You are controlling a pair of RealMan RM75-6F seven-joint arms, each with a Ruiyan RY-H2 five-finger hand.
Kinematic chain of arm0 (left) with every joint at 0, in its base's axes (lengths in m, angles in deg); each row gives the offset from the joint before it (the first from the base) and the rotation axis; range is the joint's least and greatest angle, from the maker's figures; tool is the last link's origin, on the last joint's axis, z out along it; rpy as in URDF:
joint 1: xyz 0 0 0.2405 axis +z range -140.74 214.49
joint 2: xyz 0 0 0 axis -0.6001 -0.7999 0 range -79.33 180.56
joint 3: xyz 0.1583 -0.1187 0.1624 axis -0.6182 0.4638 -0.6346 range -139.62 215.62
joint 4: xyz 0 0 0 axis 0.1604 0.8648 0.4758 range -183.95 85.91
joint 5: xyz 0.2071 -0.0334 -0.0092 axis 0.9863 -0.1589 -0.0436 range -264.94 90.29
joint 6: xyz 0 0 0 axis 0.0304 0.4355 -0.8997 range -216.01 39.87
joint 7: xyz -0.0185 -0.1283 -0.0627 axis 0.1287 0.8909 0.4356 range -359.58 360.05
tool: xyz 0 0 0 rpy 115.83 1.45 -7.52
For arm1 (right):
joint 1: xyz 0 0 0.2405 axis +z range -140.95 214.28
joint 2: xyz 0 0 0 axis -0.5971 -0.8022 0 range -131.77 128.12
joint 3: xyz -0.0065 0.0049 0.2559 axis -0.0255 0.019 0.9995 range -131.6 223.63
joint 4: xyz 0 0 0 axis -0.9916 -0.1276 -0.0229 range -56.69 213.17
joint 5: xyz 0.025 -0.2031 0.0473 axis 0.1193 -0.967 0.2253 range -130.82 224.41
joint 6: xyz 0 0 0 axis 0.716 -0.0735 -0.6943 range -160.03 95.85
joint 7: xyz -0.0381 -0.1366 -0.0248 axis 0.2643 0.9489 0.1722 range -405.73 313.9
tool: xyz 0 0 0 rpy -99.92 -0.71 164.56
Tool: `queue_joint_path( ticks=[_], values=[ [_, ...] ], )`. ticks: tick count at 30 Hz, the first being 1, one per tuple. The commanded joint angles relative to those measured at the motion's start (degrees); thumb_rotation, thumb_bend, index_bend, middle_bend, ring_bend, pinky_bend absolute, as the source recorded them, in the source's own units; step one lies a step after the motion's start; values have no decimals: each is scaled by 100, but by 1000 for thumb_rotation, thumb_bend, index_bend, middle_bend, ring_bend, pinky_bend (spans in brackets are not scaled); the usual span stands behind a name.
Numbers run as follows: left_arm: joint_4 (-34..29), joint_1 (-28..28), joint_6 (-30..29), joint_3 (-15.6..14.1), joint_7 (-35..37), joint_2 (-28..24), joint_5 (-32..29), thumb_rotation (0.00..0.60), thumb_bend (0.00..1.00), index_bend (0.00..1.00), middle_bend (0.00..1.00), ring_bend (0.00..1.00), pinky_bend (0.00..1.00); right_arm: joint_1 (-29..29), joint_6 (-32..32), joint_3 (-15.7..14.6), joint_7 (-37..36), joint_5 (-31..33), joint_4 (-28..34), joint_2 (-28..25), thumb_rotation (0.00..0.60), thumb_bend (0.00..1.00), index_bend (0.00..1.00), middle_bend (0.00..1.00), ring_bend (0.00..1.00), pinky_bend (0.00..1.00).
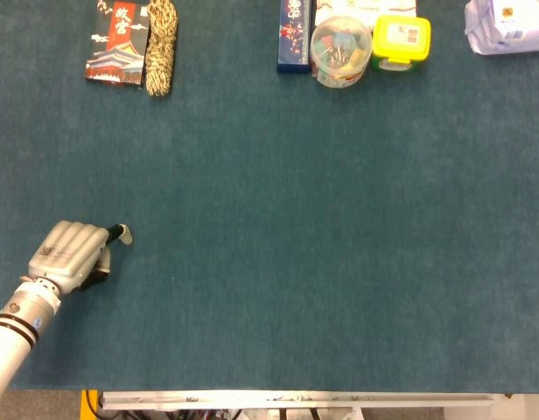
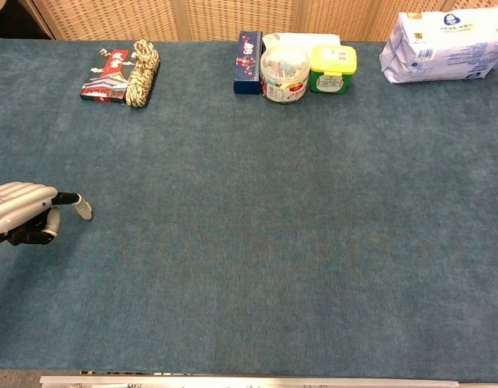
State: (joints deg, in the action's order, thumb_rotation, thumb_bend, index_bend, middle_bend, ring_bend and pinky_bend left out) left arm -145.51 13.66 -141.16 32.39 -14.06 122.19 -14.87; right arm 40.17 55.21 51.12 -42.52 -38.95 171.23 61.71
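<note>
The left hand [image 1: 70, 255], fingers curled on nothing, lies on the blue table cloth [image 1: 304, 236] near its left edge, well apart from the rope bundle [image 1: 161, 45] straight beyond it.

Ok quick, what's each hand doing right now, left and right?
Left hand: fingers curled in, holding nothing, low over the blue cloth.
Right hand: not in either view.

The white packet [image 1: 507, 26] is cut off at the upper right edge (head view); the left hand [image 2: 21, 212] is clipped at the chest view's left edge.
</note>
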Motion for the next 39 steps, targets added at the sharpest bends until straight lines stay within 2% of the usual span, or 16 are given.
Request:
queue_joint_path(
  ticks=[1, 31, 39],
  values=[
    [6, 3, -15, 6, -5, 1, -14, 600, 1000, 304, 1000, 1000, 1000, 1, -1, 0, 1, 0, 0, 1, 600, 102, 532, 432, 321, 454],
    [-17, 1, -192, 117, -125, -98, -204, 600, 1000, 308, 1000, 1000, 1000, 15, -28, -7, 29, 8, 0, 9, 600, 102, 532, 432, 321, 454],
    [-191, -13, -118, 81, 112, -211, -47, 600, 1000, 310, 1000, 1000, 1000, 16, -25, -4, 30, 10, 3, 11, 600, 102, 532, 432, 321, 454]
  ],
)
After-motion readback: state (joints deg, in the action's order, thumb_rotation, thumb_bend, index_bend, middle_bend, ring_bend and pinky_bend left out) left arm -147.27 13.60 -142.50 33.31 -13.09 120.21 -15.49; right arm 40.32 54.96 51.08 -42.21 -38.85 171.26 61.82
